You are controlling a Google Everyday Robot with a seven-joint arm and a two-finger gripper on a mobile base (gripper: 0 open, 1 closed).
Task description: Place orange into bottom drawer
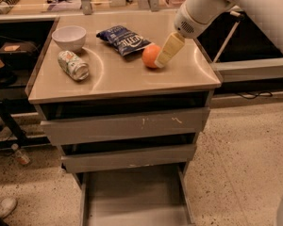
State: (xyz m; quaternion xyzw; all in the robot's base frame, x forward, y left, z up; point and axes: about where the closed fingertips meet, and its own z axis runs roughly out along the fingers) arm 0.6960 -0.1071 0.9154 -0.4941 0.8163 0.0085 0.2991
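Observation:
The orange (150,55) sits on the beige cabinet top (118,79), right of centre. My gripper (161,60) reaches down from the upper right on a white arm, and its cream finger (169,50) hangs above the orange, not touching it. The bottom drawer (134,197) is pulled out at the cabinet's foot, showing a flat grey floor with thin side rails. The two upper drawers (127,124) have grey scuffed fronts.
A white bowl (69,36) stands at the back left of the top. A can (73,65) lies on its side in front of it. A dark blue chip bag (125,39) lies behind the orange. A counter runs along the back.

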